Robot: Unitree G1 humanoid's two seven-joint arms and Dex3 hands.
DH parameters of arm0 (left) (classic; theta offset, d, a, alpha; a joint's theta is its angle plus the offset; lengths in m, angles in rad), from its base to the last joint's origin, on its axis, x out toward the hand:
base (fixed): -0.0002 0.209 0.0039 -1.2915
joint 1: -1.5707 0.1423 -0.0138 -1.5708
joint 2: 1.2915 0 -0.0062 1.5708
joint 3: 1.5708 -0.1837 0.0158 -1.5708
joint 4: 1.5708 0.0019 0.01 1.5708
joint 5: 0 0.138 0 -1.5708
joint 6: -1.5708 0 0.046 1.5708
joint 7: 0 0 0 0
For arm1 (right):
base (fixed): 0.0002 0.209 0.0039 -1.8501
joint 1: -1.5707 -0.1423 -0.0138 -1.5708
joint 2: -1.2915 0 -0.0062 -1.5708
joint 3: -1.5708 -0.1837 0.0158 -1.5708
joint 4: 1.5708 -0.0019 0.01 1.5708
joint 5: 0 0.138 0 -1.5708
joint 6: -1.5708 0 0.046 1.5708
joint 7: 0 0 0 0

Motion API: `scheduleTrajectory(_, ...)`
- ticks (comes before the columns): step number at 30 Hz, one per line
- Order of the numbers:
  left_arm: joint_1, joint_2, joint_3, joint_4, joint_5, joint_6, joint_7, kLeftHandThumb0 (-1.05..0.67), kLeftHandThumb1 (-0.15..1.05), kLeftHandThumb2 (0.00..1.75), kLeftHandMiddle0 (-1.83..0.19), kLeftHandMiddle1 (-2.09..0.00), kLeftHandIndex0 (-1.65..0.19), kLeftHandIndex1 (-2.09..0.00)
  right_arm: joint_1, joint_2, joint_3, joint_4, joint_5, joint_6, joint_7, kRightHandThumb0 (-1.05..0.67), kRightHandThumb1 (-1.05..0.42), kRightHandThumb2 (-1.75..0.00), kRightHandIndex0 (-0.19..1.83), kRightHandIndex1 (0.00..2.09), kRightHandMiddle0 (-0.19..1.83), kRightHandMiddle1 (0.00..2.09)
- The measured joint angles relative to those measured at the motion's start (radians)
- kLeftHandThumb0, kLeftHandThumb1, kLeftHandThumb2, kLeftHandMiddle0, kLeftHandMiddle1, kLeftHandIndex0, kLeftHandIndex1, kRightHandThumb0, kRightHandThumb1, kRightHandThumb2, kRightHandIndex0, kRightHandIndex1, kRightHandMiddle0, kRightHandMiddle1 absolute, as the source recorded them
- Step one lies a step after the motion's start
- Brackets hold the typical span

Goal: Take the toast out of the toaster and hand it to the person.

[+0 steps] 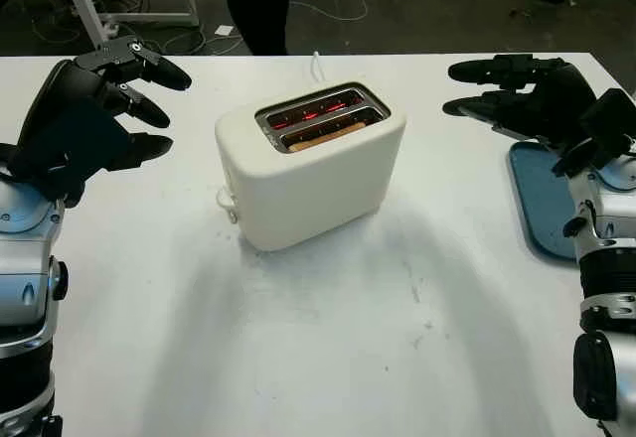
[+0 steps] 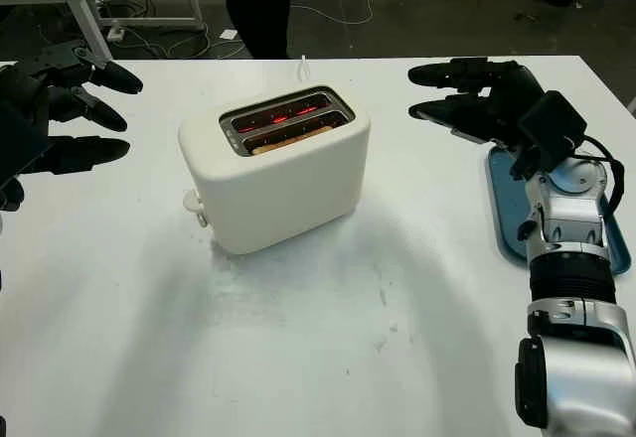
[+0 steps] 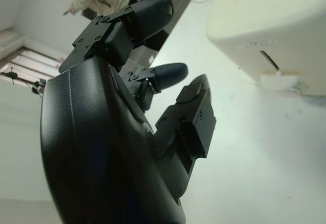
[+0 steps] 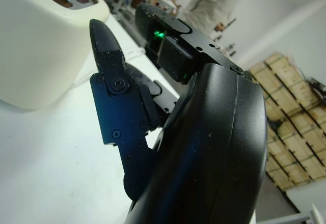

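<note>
**Spotter:** What worries you from here?

**Operator:** The glow. I see red elements lit in the far slot of the cream plastic two-slot toaster (image 1: 310,164), and the brown slice of toast (image 1: 323,137) sits low in the near slot, its top edge barely level with the metal rim. My guess is I'd have to push fingertips into a hot slot to pinch it, and a thin, sunken edge like that could slip or crumble. A sideways pull might also drag the light toaster across the white table (image 1: 328,348).

**Spotter:** Hands?

**Operator:** Both open and holding nothing. My black left hand (image 1: 94,114) hovers off the toaster's left side, my black right hand (image 2: 477,94) off its right, each well apart from it. Neither touches the table.

**Spotter:** Room to move?

**Operator:** Plenty in front of the toaster and on either flank. On the right, the blue flat tray (image 2: 507,220) lies under my right forearm near the table edge, so I'd avoid dropping the elbow there. The small white lever (image 1: 227,203) sticks out at the toaster's near-left corner; a low left approach could knock it.

**Spotter:** And the handover?

**Operator:** The person in dark trousers (image 1: 258,0) stands beyond the far edge, right behind the toaster, so I reckon I'd lift clear first, then reach over.
</note>
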Motion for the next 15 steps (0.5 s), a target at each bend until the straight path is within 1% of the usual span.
scheduleTrajectory(5, 0.0, 0.002, -0.001, 0.001, 0.005, -0.003, 0.0, 0.56, 0.92, 0.15, -0.5, -1.38, -0.44, -1.12, 0.0, 0.0, 0.0, 0.0, 0.0, 0.0, 0.0, -0.42, -0.84, 0.0, 1.05, 0.0, 0.93, 0.0)
scheduleTrajectory(9, 0.0, 0.002, -0.001, 0.004, 0.004, -0.021, -0.001, 0.54, 0.92, 0.15, -0.49, -1.38, -0.45, -1.12, 0.0, 0.0, 0.0, 0.0, 0.0, 0.0, 0.0, -0.41, -0.84, 0.0, 1.05, 0.0, 0.92, 0.0)
scheduleTrajectory(15, 0.0, 0.001, -0.001, 0.005, 0.004, -0.023, -0.001, 0.53, 0.92, 0.14, -0.5, -1.39, -0.46, -1.13, 0.0, 0.0, 0.0, 0.0, 0.0, 0.0, 0.0, -0.41, -0.84, 0.0, 1.04, 0.0, 0.92, 0.0)
